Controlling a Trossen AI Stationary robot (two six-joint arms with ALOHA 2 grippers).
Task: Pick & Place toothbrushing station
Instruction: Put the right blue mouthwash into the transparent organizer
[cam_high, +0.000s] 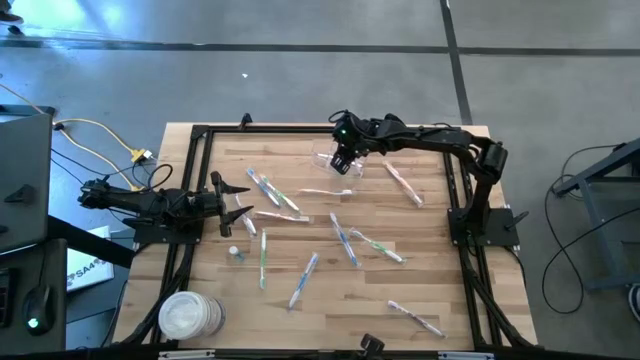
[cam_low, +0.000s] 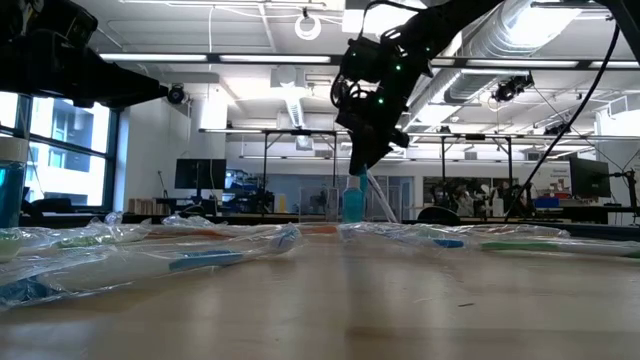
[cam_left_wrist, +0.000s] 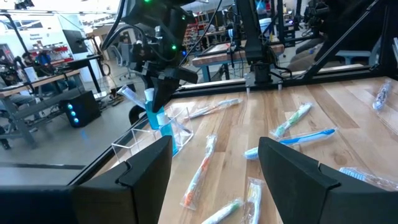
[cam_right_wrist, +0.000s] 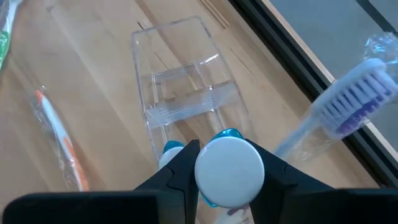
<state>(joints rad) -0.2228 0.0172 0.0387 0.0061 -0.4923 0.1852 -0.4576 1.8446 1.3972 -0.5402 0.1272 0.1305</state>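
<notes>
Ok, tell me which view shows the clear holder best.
The right wrist view: the clear holder stands mid-frame, its compartments visible, just beyond the right gripper shut on a white-capped blue tube. The left wrist view shows it side-on, part hidden behind that gripper; the high view shows a faint patch; the low view barely shows it.

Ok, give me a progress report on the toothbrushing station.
Done: a wrapped toothbrush already leans out of the clear holder. In hand: the right gripper is shut on a white-capped blue tube, held over that holder. Left: many wrapped toothbrushes lie scattered on the table; the left gripper waits open at the table's left side.
</notes>
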